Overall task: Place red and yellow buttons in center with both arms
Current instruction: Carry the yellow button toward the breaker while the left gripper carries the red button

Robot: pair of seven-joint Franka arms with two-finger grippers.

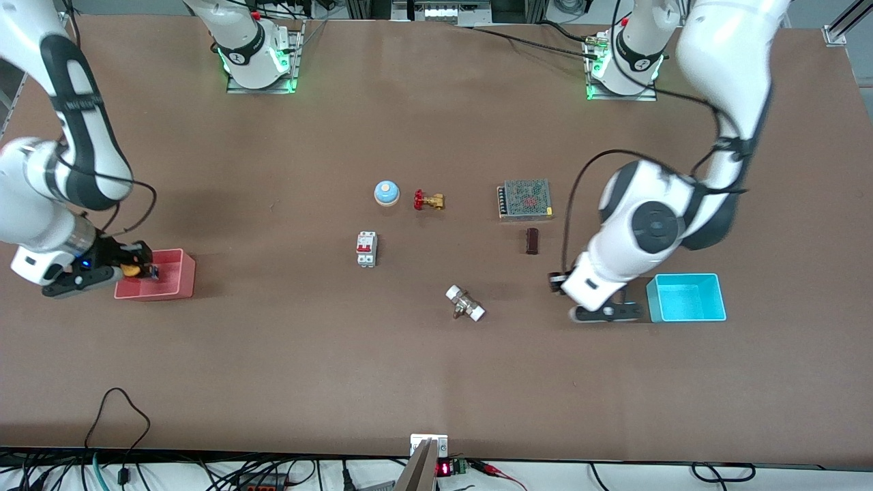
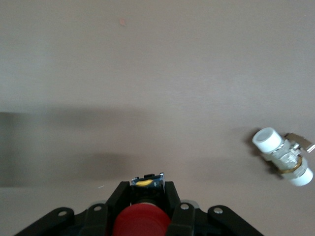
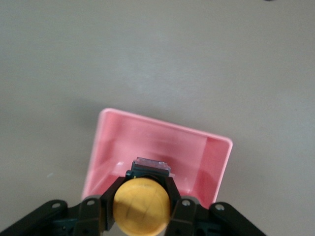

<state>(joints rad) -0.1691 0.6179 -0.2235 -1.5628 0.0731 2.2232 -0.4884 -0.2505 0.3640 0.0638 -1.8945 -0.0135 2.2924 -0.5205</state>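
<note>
My right gripper (image 1: 141, 269) is shut on the yellow button (image 1: 131, 271) and holds it over the pink tray (image 1: 174, 281) at the right arm's end of the table. The right wrist view shows the round yellow cap (image 3: 141, 205) between the fingers (image 3: 173, 189), above the tray's rim (image 3: 162, 126). My left gripper (image 1: 603, 312) is well above the bare brown tabletop beside the cyan tray (image 1: 685, 298). It is shut on the red button (image 2: 141, 222), which shows only in the left wrist view between the black fingers (image 2: 169, 192). In the front view the left arm's hand hides the red button.
Around the table's middle stand a blue dome bell (image 1: 387, 193), a brass valve with a red handle (image 1: 428, 200), a white circuit breaker (image 1: 367, 249), a mesh-topped metal box (image 1: 524, 199), a dark brown block (image 1: 532, 241) and a white-capped fitting (image 1: 466, 303) (image 2: 284, 156).
</note>
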